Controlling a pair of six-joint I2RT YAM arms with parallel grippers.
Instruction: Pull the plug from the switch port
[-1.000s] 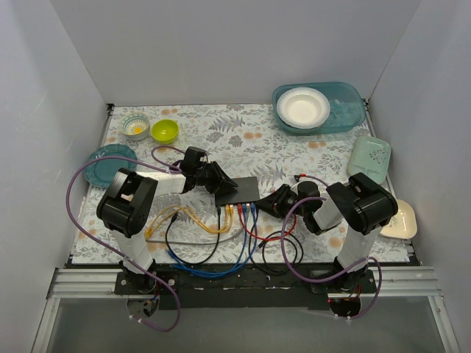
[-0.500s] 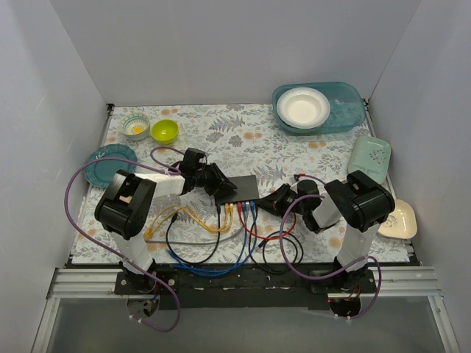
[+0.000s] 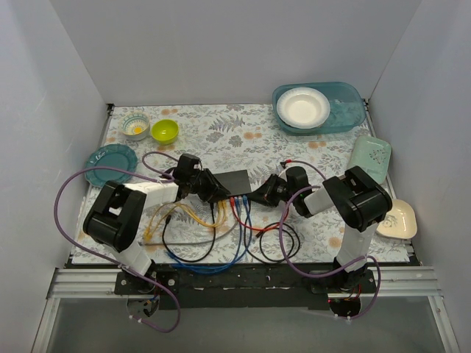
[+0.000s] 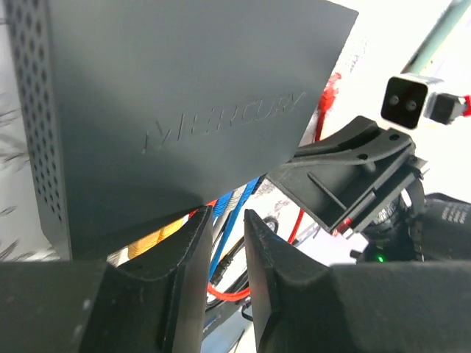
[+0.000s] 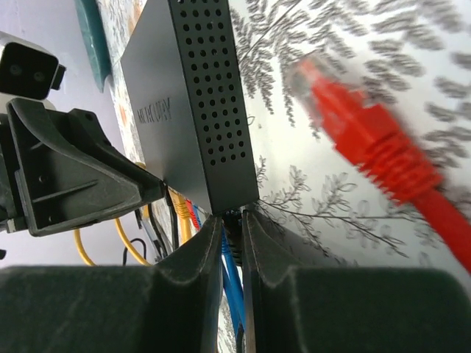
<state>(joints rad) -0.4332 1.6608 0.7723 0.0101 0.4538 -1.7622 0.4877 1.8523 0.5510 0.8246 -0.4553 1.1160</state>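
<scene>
The black switch [image 3: 234, 180] lies on the floral cloth with yellow, black, red and blue cables running from its near edge. My left gripper [image 3: 212, 189] is at its left end; in the left wrist view the switch [image 4: 184, 95] fills the frame above the nearly closed, empty gripper [image 4: 228, 220]. My right gripper [image 3: 259, 197] is at the switch's right near corner [image 5: 184, 110]. There it [image 5: 232, 220] is shut on the plug of a blue cable [image 5: 230, 262]. A red plug [image 5: 353, 125] lies free on the cloth, blurred.
Loops of cable [image 3: 221, 243] lie between the switch and the arm bases. A teal tub with a white bowl [image 3: 316, 107] stands back right. A green bowl [image 3: 164, 130], patterned bowl [image 3: 135, 125] and teal plate [image 3: 110, 158] are at left; two dishes [image 3: 369, 158] [image 3: 397, 218] at right.
The switch has slid away from the arm bases and to the left, with both grippers moving along at its ends. The cables have stretched out behind it.
</scene>
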